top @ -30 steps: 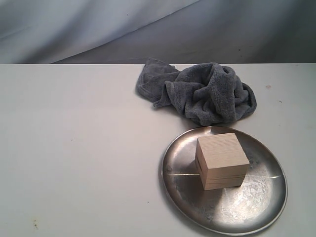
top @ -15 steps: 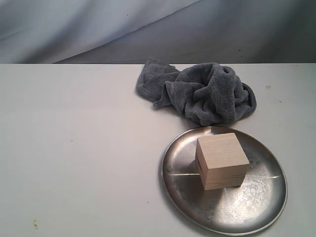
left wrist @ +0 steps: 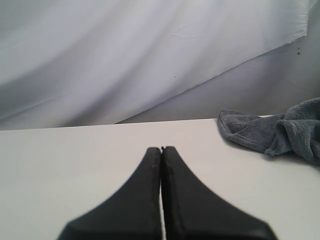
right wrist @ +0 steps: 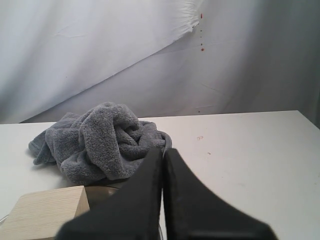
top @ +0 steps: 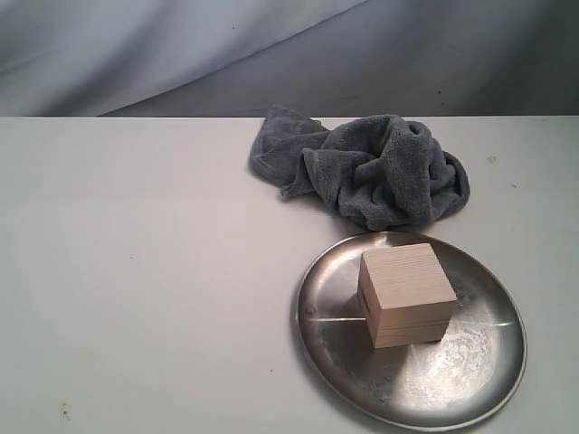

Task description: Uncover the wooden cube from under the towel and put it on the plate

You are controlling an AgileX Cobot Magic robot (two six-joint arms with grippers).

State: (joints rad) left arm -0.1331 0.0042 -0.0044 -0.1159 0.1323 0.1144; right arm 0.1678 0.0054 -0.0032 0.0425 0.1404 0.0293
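A white table (top: 136, 271) holds three things. The towel (top: 366, 172) is dark grey and fluffy. It lies in a bunched-up heap close to the back edge of the table, a bit to the right of the middle. It covers nothing.

The plate (top: 493, 380) is round, shiny and made of metal. It sits farther from the back edge than the towel, on the right half of the table. The towel is just beside the plate's back rim, and I cannot tell if the two touch.

The block (top: 407, 294) is pale wood with thin lines on it. It stands flat on the plate, out in the open. It is nearer the plate's back rim than its front rim.

The left gripper (left wrist: 161, 148) is black, and its two fingers are pressed together with nothing between them. It sits over bare table, well apart from the towel.

The right gripper (right wrist: 163, 150) is black too, and its fingers are also pressed together and hold nothing. The block and the towel are near it.

A grey sheet (top: 271, 54) hangs behind the table.
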